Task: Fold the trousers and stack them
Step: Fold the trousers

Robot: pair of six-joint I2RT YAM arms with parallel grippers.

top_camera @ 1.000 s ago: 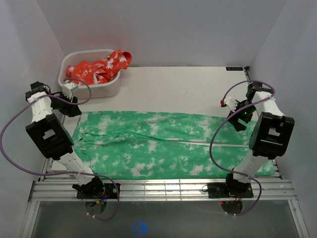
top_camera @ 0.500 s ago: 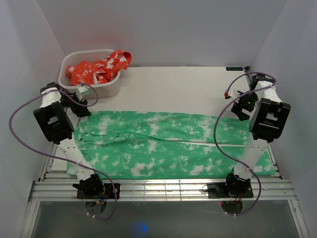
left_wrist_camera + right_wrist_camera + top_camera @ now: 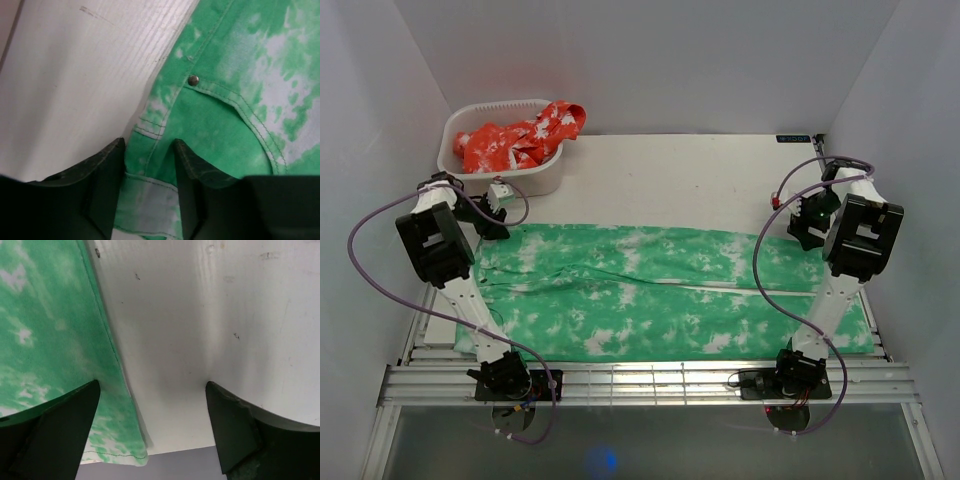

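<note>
With the trousers (image 3: 650, 290) flat across the desk (image 3: 670, 180) mid-frame: straddling the waistband corner at left, left gripper (image 3: 150, 150) half spread, seemingly not pinching; right gripper (image 3: 152, 390) wide apart over the hem edge, likely for a paired lift.

A white, faintly grained worktop (image 3: 680, 180) is boxed in on three sides by plain pale grey walls (image 3: 650, 60) under soft, even light. In its far left corner stands a white oval plastic basket (image 3: 542, 182) heaped with red, white-patterned cloth (image 3: 515, 140). A silver slatted metal rail (image 3: 650, 382) runs along its near edge.
</note>
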